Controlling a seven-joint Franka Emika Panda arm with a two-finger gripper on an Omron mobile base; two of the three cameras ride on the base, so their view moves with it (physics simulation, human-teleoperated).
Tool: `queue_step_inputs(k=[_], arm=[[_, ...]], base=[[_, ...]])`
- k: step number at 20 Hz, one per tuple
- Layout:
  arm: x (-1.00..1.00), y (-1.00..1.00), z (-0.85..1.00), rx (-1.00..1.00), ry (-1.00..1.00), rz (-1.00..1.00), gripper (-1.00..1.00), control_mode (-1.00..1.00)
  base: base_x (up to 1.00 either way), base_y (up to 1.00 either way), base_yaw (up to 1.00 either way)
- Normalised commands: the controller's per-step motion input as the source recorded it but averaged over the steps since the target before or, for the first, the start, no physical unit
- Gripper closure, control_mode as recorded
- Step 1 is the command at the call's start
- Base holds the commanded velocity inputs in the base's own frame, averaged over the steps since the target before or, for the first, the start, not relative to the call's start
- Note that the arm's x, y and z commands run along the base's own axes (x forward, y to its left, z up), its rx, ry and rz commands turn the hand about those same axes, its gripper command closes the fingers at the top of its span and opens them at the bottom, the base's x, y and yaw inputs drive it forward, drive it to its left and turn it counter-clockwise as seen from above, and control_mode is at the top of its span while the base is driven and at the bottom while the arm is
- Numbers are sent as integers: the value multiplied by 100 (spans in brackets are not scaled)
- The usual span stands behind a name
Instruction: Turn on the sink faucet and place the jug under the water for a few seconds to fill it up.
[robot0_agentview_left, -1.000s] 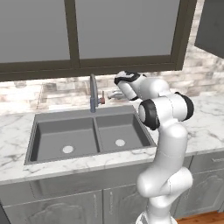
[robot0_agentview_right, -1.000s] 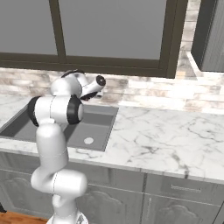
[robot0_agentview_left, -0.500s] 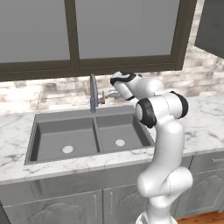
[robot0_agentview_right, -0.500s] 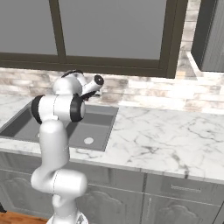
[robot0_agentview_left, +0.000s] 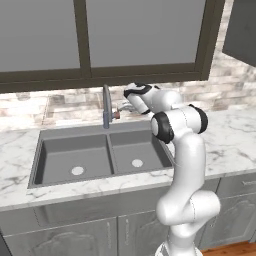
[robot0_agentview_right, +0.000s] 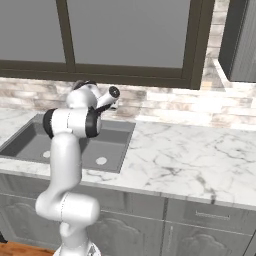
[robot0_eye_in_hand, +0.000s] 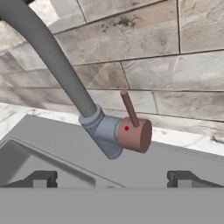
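The dark grey double-bowl sink (robot0_agentview_left: 60, 145) is set into the marble counter, with a round light drain in each bowl. The slim grey faucet (robot0_agentview_left: 106, 106) rises behind the divider. In the hand view its spout (robot0_eye_in_hand: 49, 54) slants up to the left, and the reddish-brown lever (robot0_eye_in_hand: 134, 130) sticks out from its base. My gripper (robot0_eye_in_hand: 113, 179) is open and level with the lever, just short of it, with nothing between the fingers. From the left base the gripper (robot0_agentview_left: 121, 106) sits just right of the faucet. The jug and the water are out of view.
A brick backsplash (robot0_agentview_left: 65, 107) and a dark-framed window (robot0_agentview_left: 85, 40) stand behind the sink. Marble counter (robot0_agentview_right: 185, 160) stretches to the right of the basin. A dark upper cabinet (robot0_agentview_right: 240, 40) hangs at the far right. Grey cabinet fronts (robot0_agentview_left: 75, 235) run below.
My hand has edged a little left, closer to the faucet lever. The jaws have stayed open.
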Motion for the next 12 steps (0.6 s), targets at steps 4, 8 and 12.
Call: queue_step_inputs(k=[4,8,12], arm=[[37,0,-5,0,0,-4,-100,-100],[25,0,-12,0,0,-3,-100,-100],[10,0,-14,0,0,-2,-100,-100]], base=[[0,0,0],[0,0,0],[0,0,0]])
